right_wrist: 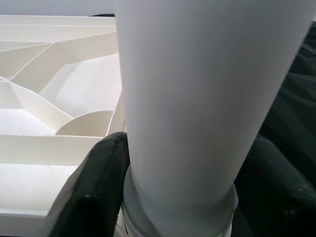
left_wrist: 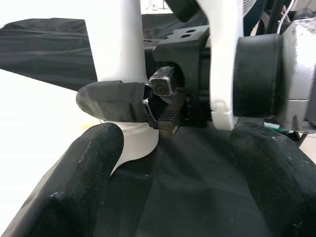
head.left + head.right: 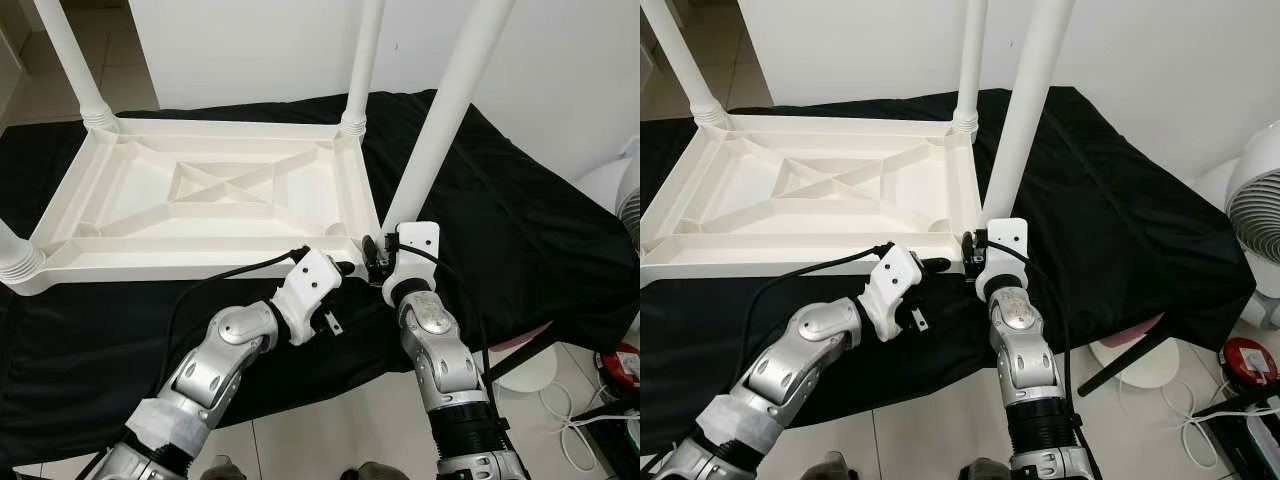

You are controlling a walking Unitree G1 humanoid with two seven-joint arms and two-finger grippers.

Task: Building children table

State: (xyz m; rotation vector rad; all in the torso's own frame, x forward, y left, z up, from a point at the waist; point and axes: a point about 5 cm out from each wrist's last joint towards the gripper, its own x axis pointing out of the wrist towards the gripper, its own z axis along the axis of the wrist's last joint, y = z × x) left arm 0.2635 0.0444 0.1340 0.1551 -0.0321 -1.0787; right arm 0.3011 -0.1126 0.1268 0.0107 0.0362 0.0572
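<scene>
A white plastic table top (image 3: pixel 150 268) lies upside down on a black cloth (image 3: pixel 520 230), its ribbed underside facing up. Legs stand up from its corners. My right gripper (image 1: pixel 187 197) is shut on the base of the near right leg (image 3: pixel 440 120), with one black finger (image 1: pixel 98 187) on each side of the leg (image 1: pixel 197 98). My left gripper (image 2: pixel 173 163) hovers open just left of that corner, over the cloth, holding nothing. Its wrist view looks at the right gripper's finger and the leg's base (image 2: pixel 123 49).
Two more legs rise at the far left (image 3: pixel 70 60) and far right (image 3: pixel 365 60) corners, and a leg base (image 3: pixel 15 255) sits at the near left. A white fan (image 3: pixel 1260 230), a red item (image 3: pixel 1250 362) and cables lie on the tiled floor to the right.
</scene>
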